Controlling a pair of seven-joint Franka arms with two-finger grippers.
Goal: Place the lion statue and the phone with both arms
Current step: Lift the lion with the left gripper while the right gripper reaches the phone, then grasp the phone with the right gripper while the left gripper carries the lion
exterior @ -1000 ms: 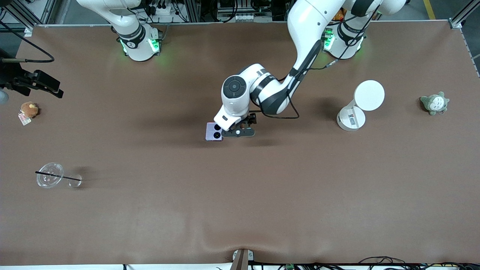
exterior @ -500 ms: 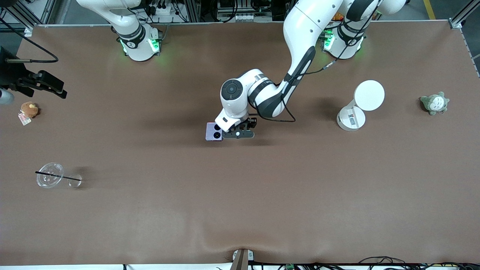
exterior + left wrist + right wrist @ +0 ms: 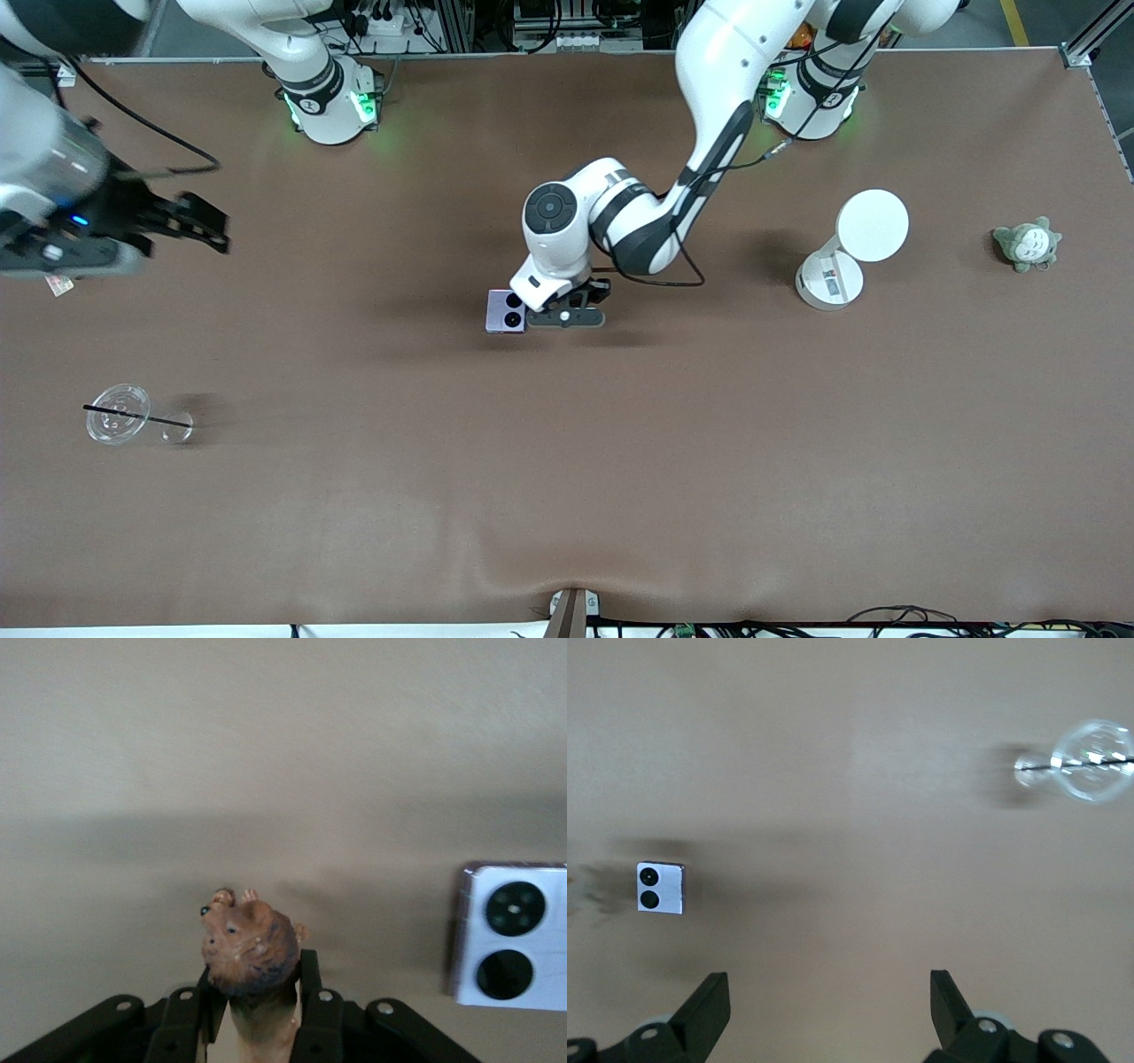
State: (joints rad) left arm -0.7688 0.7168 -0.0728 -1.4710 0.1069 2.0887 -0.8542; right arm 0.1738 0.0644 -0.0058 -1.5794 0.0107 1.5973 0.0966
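The lavender phone (image 3: pixel 505 311) lies flat at the middle of the table, its two black camera circles facing up. It also shows in the left wrist view (image 3: pixel 514 946) and in the right wrist view (image 3: pixel 660 888). My left gripper (image 3: pixel 567 316) is low over the table right beside the phone, toward the left arm's end. It is shut on the reddish-brown lion statue (image 3: pixel 248 948), whose head sticks out between the fingers (image 3: pixel 312 992). The front view hides the lion under the gripper. My right gripper (image 3: pixel 208 232) is open and empty, up over the right arm's end of the table.
A clear cup with a black straw (image 3: pixel 117 424) lies at the right arm's end, nearer the front camera. A white round-headed stand (image 3: pixel 850 248) and a grey-green plush (image 3: pixel 1026 244) sit toward the left arm's end. The right arm covers the brown plush; its tag (image 3: pixel 58 284) shows.
The right arm has swung in from the table's end toward the middle, and now covers the brown plush. The left gripper has stayed beside the phone and has now shut on the lion.
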